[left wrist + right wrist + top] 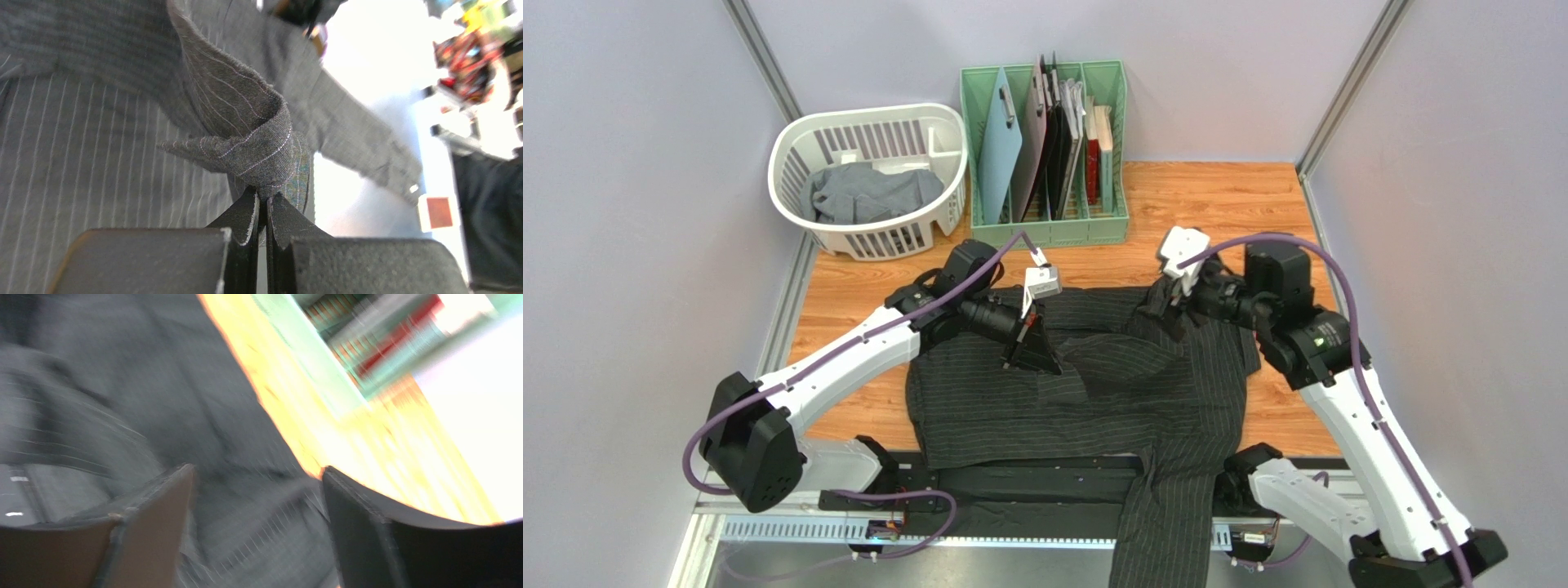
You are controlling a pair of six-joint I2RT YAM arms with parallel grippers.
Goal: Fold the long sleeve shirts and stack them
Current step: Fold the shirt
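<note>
The black pinstriped shirt (1100, 392) lies spread across the middle of the wooden table, one sleeve hanging over the near edge. My left gripper (1032, 347) is shut on a bunched fold of this shirt (245, 131), lifted above the rest of the cloth. My right gripper (1161, 306) is open over the shirt's far right edge; in its blurred wrist view the striped cloth (258, 539) lies between the fingers (147, 520), untouched. The plain grey shirt (873, 192) lies crumpled in the white basket.
A white laundry basket (946, 135) stands at the back left. A green rack (983, 135) with flat boards and folders stands behind the shirt. Bare wood (1259, 196) shows at the back right. Grey walls close in both sides.
</note>
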